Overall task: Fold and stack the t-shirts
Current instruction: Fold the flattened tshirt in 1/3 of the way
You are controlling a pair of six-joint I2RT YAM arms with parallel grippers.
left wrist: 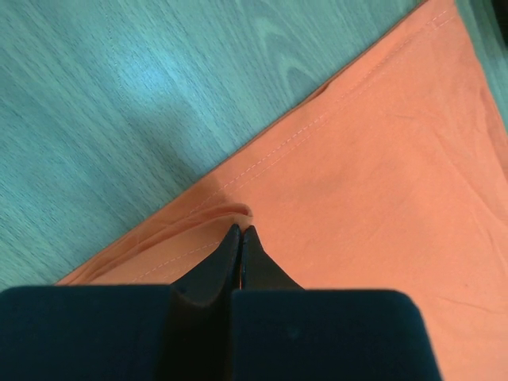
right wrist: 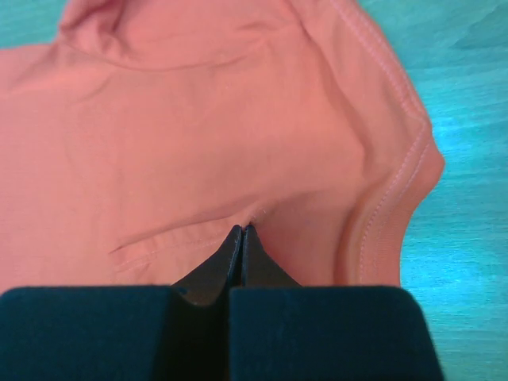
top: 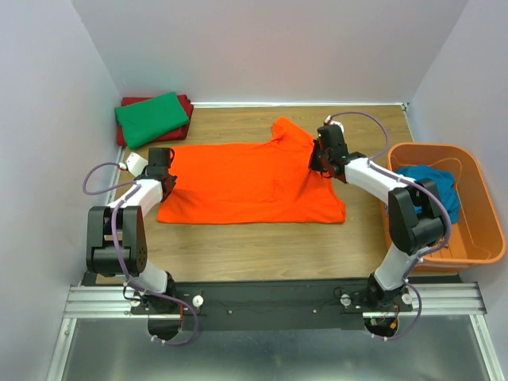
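Observation:
The bright orange t-shirt (top: 246,182) lies spread flat across the middle of the wooden table. My left gripper (top: 165,179) is at the shirt's left edge. In the left wrist view it (left wrist: 240,230) is shut, with a small fold of the hem (left wrist: 226,213) pinched at its tips. My right gripper (top: 318,161) is at the shirt's right side, near the sleeve. In the right wrist view it (right wrist: 241,229) is shut on a pucker of orange cloth beside the stitched sleeve hem (right wrist: 397,190). A folded green t-shirt (top: 152,117) rests on a dark red t-shirt (top: 187,103) at the back left. The teal blue t-shirt (top: 435,184) lies crumpled in the basket.
A rigid orange plastic basket (top: 476,242) stands at the right edge of the table, close to the right arm. White walls enclose the left, back and right. Bare wood (top: 262,250) shows between the orange shirt and the arm bases.

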